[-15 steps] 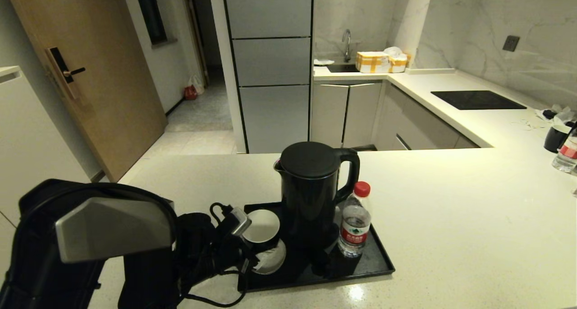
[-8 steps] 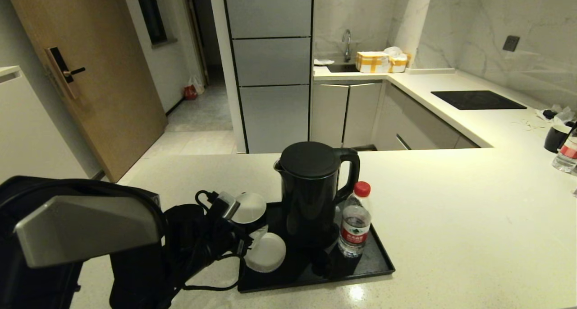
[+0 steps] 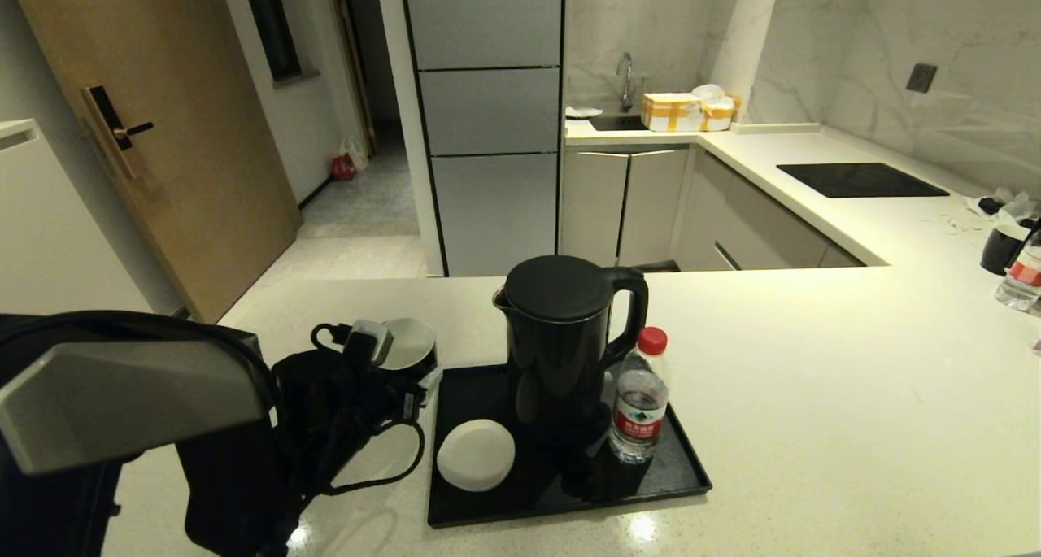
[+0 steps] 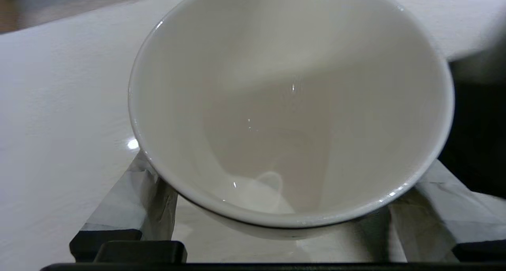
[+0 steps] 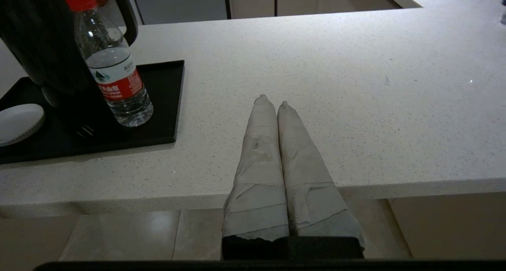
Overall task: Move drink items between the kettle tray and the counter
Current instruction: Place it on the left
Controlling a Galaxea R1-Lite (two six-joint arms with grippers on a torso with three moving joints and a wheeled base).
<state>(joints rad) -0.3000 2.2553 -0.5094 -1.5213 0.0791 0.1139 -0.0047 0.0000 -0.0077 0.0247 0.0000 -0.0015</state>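
Note:
My left gripper (image 3: pixel 389 355) is shut on the small cup (image 3: pixel 408 343), black outside and white inside. It holds the cup over the counter (image 3: pixel 813 394), just left of the kettle tray's (image 3: pixel 569 496) far left corner. In the left wrist view the cup's white inside (image 4: pixel 292 116) fills the space between my taped fingers (image 4: pixel 130 192). The clear water bottle (image 3: pixel 640 398) with red cap and label stands on the tray, right of the kettle (image 3: pixel 561 345). My right gripper (image 5: pixel 272 101) rests shut and empty over the counter's front edge, right of the tray (image 5: pixel 166 105).
A flat white saucer (image 3: pixel 476 454) lies on the tray's front left. At the counter's far right stand another dark cup (image 3: pixel 1002 248) and a bottle (image 3: pixel 1021 276). A black cooktop panel (image 3: pixel 862 180) sits further back.
My left gripper has lifted the cup off the saucer and carried it left and away, off the tray and over the counter. The saucer now lies uncovered. The right arm has not moved.

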